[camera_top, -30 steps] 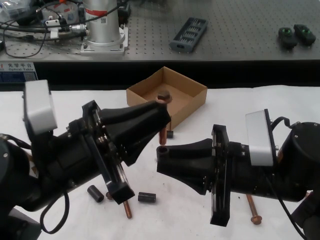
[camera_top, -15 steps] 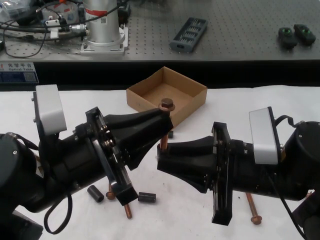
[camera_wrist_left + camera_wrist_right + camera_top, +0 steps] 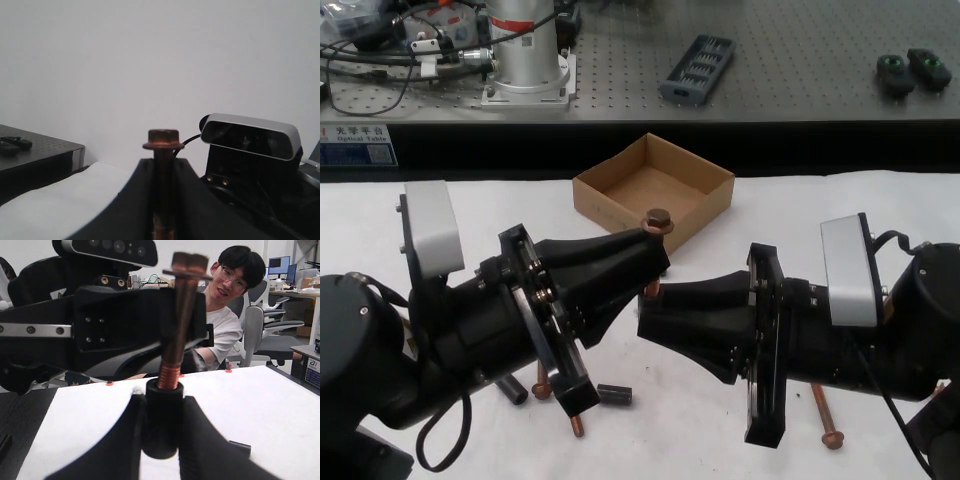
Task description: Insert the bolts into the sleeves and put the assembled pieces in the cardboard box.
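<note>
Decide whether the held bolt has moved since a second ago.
Yes. In the high view the bolt has dropped, from over the floor of the cardboard box to its near wall.

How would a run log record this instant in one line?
left hand: shut on bolt | right hand: shut on sleeve | bolt tip in sleeve mouth
</note>
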